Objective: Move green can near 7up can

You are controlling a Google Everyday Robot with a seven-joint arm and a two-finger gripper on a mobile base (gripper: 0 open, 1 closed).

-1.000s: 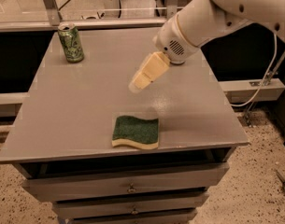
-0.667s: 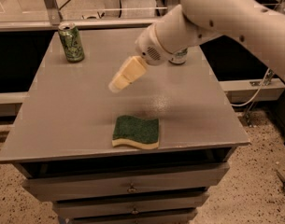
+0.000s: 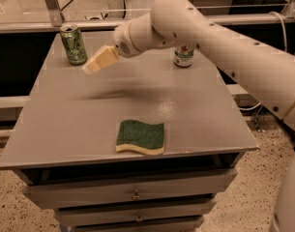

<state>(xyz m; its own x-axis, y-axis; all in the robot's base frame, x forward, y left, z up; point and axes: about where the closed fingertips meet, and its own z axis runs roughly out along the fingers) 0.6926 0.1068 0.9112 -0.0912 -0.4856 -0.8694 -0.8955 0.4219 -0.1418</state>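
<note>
The green can (image 3: 73,44) stands upright at the table's far left corner, green with a pale scribbled pattern and a silver top. The 7up can (image 3: 184,55), mostly white with green lettering and a red spot, stands at the far right, its top hidden behind my arm. My gripper (image 3: 93,67) hangs over the table just right of and in front of the green can, apart from it and holding nothing.
A green sponge (image 3: 140,137) with a yellow underside lies near the grey table's front edge (image 3: 127,158). Drawers sit below the tabletop. My white arm stretches across from the right over the back half of the table.
My gripper has swept left across the table towards the green can. The arm has moved off the 7up can, which now shows. The cans and sponge have not moved.
</note>
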